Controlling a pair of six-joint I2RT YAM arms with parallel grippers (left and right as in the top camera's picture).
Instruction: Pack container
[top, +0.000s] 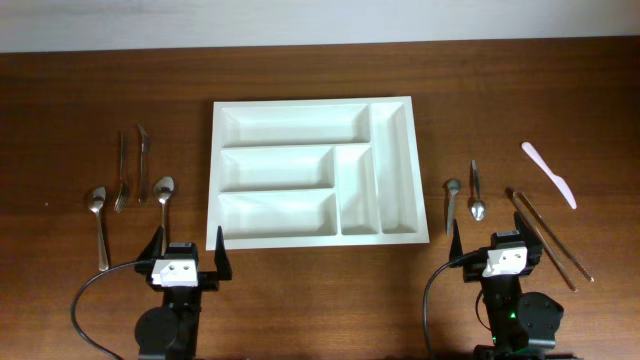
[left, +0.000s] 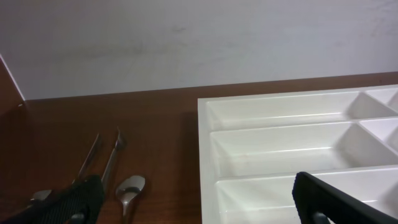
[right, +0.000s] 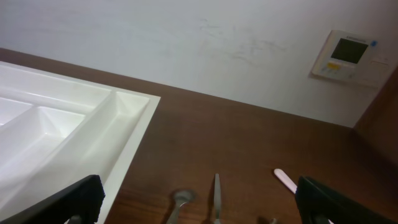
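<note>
The container, a white cutlery tray (top: 216, 170) with five empty compartments, lies in the middle of the table. It also shows in the left wrist view (left: 203, 143) and the right wrist view (right: 134, 146). My left gripper (top: 186, 262) is open and empty at the front, by the tray's near left corner; its fingers frame the left wrist view (left: 199, 210). My right gripper (top: 495, 252) is open and empty at the front right, its fingers framing the right wrist view (right: 202, 210). Neither touches anything.
Left of the tray lie a spoon (top: 98, 215), two forks and a second spoon (top: 164, 200) (left: 129, 188). On the right lie two spoons (top: 452, 205) (top: 476, 195), chopsticks (top: 548, 238) and a pink knife (top: 549, 173) (right: 286, 180).
</note>
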